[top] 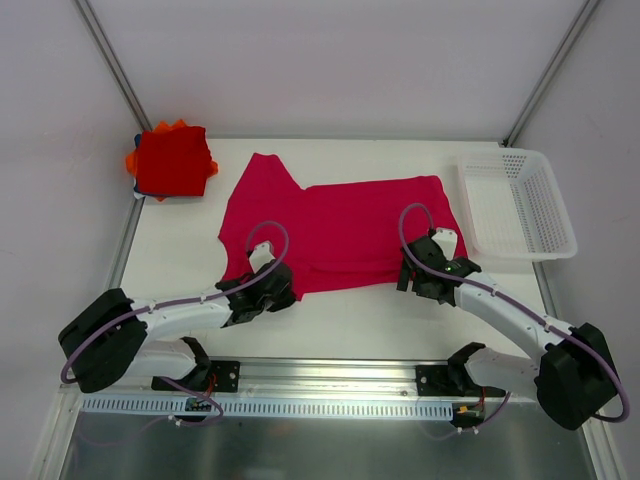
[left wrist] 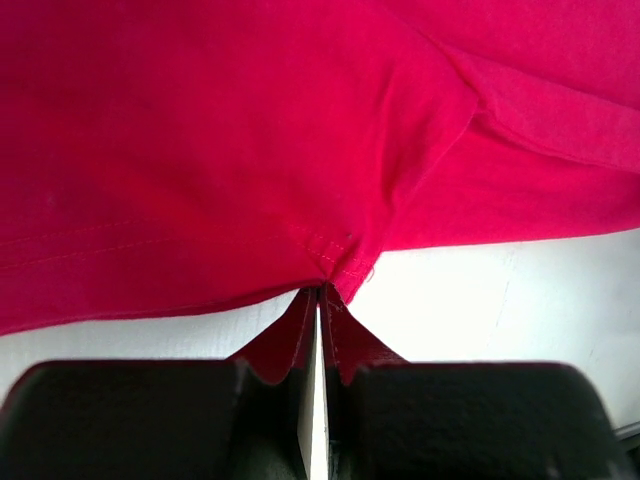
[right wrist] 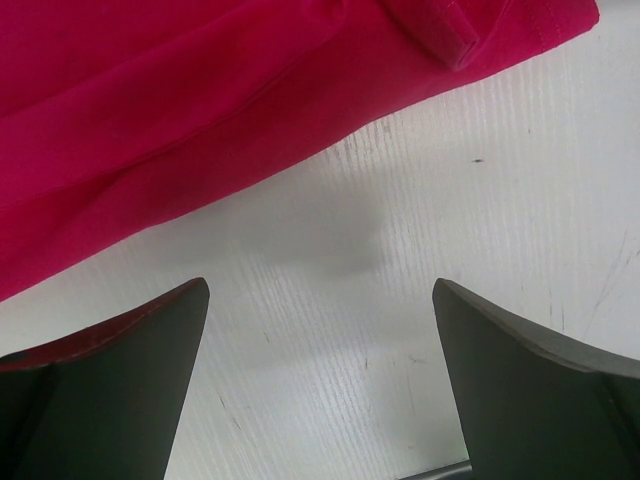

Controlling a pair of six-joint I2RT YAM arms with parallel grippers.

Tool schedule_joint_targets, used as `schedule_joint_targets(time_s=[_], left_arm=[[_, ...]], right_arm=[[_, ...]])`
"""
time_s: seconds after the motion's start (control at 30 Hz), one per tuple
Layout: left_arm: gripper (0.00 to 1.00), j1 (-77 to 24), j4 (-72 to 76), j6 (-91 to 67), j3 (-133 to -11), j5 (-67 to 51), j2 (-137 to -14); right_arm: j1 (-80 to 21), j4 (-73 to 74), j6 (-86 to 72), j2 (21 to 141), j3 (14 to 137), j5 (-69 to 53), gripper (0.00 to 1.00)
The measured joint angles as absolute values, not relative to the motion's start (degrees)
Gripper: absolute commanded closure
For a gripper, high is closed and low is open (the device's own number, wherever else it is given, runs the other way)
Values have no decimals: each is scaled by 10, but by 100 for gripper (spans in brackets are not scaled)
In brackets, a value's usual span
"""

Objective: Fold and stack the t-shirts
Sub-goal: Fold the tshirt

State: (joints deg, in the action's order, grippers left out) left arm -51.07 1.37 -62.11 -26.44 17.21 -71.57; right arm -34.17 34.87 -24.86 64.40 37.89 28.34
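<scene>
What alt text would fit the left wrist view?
The left end effector, shut, pinches the near hem of a pink shirt that fills the upper frame, puckering the cloth toward its tips. White table shows below the hem.

Lower stacked shirts (top: 130,161) mostly covered by red shirt (top: 172,160).

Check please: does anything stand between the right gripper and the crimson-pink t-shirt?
Nothing visible does. The right gripper is open above the table, and the edge of the crimson-pink t-shirt lies just ahead of its fingertips.
</scene>
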Motion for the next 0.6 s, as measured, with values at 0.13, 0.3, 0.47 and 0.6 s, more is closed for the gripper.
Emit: schedule_joint_targets(time_s=[0.13,0.3,0.47,0.6], left_arm=[[100,-511,-24,-607,-268,183,-681],[100,-511,-67,-573,-306,209,-633],[100,-510,-85,-529,-359,236,-639],[100,-508,-93,-498,-412,246,-693]], right_arm=[[-342,348,-249,645,378,284,1],[-342,345,-249,647,376,283,1],[-342,340,-248,650,376,283,0],[-342,336,-248,651,376,283,0]])
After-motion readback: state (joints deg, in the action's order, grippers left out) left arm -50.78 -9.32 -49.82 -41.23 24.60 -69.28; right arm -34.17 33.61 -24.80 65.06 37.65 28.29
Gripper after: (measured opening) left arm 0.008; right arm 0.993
